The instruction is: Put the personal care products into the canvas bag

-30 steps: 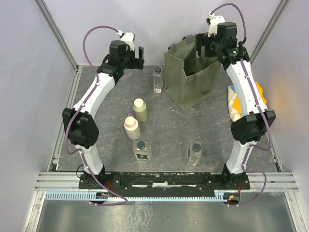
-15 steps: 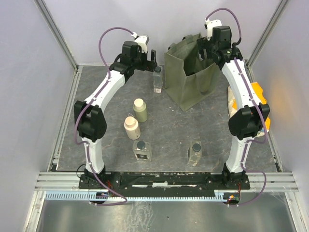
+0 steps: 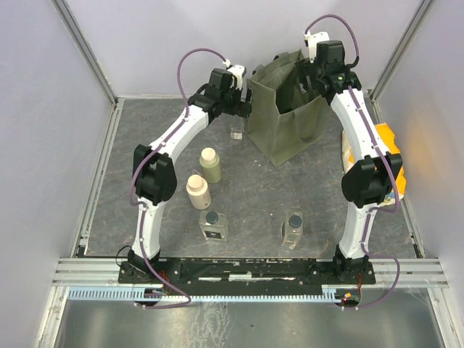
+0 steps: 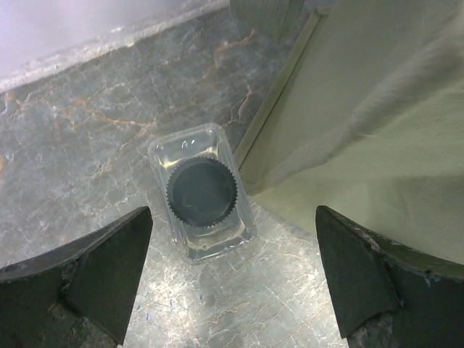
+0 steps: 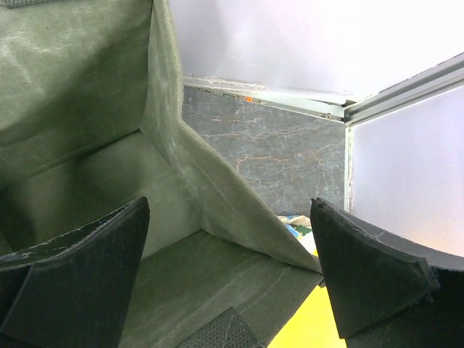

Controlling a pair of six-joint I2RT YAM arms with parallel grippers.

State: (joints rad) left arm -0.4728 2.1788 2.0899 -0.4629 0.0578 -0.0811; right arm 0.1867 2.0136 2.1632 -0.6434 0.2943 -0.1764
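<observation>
Left gripper [image 4: 232, 217], wide open and empty, is hovering over the clear square bottle [image 4: 201, 192] for a grasp — right gripper [image 5: 229, 203], also open and empty, is straddling the canvas bag [image 5: 72, 72] wall.

A lab robot cell: pale panel walls [image 3: 43, 94], aluminium framing [image 3: 87, 272].

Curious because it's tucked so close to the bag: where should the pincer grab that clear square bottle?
The clear bottle stands upright, so probably from straight above, across its flat walls just below the dark cap. The left pincer is open over it; the canvas bag crowds one side, leaving that finger little room.
</observation>
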